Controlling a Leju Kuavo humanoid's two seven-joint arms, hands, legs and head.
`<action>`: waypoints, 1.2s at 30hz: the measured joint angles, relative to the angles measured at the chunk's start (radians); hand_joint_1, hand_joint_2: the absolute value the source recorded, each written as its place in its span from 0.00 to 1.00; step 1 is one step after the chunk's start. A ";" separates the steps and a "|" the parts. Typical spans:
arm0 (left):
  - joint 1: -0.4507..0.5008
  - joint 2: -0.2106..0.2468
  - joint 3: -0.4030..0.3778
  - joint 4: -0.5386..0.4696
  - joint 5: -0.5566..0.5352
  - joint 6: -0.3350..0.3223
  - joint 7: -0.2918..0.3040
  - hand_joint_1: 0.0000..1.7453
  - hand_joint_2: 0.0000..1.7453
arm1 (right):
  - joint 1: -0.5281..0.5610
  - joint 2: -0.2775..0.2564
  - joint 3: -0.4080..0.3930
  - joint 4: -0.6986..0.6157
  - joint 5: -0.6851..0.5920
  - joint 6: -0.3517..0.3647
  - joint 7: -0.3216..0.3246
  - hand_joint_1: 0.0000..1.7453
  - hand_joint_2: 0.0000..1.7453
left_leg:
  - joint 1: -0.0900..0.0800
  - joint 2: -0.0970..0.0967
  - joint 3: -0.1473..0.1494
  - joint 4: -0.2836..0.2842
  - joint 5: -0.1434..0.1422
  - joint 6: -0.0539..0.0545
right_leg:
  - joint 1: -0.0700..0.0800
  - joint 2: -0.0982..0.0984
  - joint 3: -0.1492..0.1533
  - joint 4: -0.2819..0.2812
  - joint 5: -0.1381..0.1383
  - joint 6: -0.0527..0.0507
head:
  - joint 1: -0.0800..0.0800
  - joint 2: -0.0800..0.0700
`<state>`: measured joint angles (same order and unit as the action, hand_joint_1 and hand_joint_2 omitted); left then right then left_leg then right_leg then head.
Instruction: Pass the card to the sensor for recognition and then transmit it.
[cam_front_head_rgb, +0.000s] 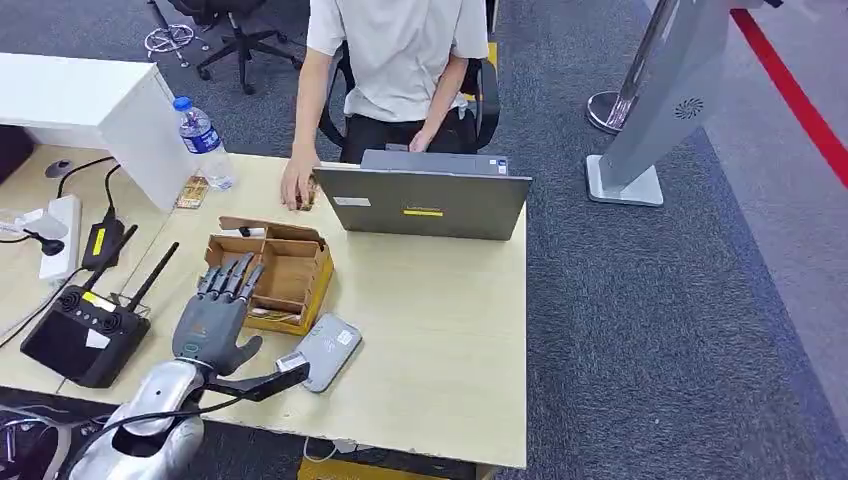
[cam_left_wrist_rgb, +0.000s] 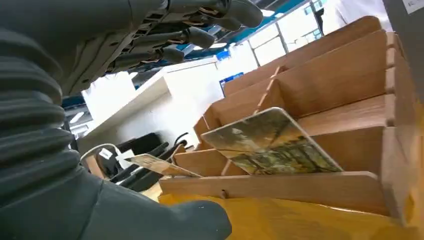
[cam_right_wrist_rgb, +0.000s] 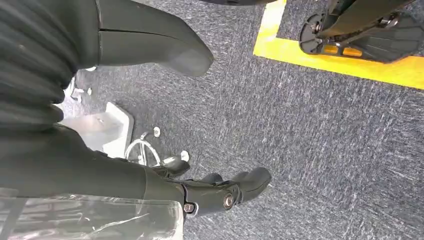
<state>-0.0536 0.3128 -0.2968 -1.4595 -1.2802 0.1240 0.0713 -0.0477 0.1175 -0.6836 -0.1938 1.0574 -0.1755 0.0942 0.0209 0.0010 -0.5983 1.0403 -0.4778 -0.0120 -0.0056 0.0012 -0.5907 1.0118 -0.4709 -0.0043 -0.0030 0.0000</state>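
Observation:
A wooden card box (cam_front_head_rgb: 283, 271) with several slots stands on the table left of centre. In the left wrist view a printed card (cam_left_wrist_rgb: 270, 143) leans in a slot of the box (cam_left_wrist_rgb: 345, 80), and another card (cam_left_wrist_rgb: 155, 165) sticks out further along. My left hand (cam_front_head_rgb: 218, 310) hovers at the box's near left side, fingers stretched out over its edge and holding nothing; its fingers (cam_left_wrist_rgb: 200, 35) are above the slots. A grey card sensor (cam_front_head_rgb: 326, 349) lies flat just right of the hand. My right hand (cam_right_wrist_rgb: 165, 50) hangs over the carpet, holding nothing.
A person sits behind an open laptop (cam_front_head_rgb: 425, 200), one hand resting on the table beyond the box. A water bottle (cam_front_head_rgb: 203, 140) stands at the back left. A black controller with antennas (cam_front_head_rgb: 85, 335) and cables lie left of my hand. The front right part of the table (cam_front_head_rgb: 450, 330) is bare.

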 joint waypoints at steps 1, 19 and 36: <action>-0.003 -0.002 -0.004 0.005 0.001 0.000 -0.001 0.00 1.00 | 0.000 0.000 0.000 0.000 0.000 0.000 0.000 0.00 1.00 | 0.000 0.000 0.000 0.000 0.000 0.000 | 0.000 0.000 0.000 0.000 0.000 0.000 | 0.000 0.000; -0.021 -0.013 -0.031 0.035 0.053 0.005 -0.035 1.00 1.00 | 0.000 0.000 -0.007 0.000 0.002 0.011 -0.003 0.00 1.00 | 0.000 0.000 0.000 0.000 0.000 0.000 | 0.000 0.000 0.000 0.000 0.000 0.000 | 0.000 0.000; 0.050 0.013 -0.031 -0.127 0.075 0.101 -0.058 1.00 1.00 | 0.000 0.000 -0.046 0.000 -0.007 0.006 -0.005 0.00 1.00 | 0.000 0.000 -0.001 0.000 0.000 0.000 | 0.000 0.001 0.000 0.000 0.000 0.000 | 0.000 0.000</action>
<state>-0.0031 0.3253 -0.3281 -1.5863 -1.2051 0.2247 0.0137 -0.0474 0.1175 -0.7298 -0.1942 1.0506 -0.1694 0.0896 0.0209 0.0014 -0.5989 1.0402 -0.4780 -0.0121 -0.0056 0.0021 -0.5910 1.0119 -0.4710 -0.0042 -0.0034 0.0000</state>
